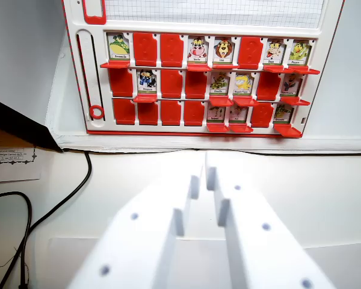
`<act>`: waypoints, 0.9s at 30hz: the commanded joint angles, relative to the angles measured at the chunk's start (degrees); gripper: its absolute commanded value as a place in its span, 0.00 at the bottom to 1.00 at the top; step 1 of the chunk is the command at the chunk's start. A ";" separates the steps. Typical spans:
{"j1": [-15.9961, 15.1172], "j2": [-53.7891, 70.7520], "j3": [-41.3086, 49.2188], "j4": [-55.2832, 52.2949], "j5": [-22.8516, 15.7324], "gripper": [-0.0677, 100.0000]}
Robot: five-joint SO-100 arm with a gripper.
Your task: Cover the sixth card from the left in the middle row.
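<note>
White tabletop; claw (206,174) nearly closed (empty); sixth middle-row card (243,83) uncovered, well beyond it.

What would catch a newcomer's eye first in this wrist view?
The red and white game board standing at the top of the view draws the eye first, with three rows of small flaps, some shut to plain red and others open on cartoon animal cards, such as the yellow one in the middle row. Next comes the white gripper, large and blurred in the lower foreground, pointing at the board. A black cable curls across the white table at the left.
</note>
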 commanded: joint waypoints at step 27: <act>11.07 1.05 26.46 -30.06 -4.83 0.00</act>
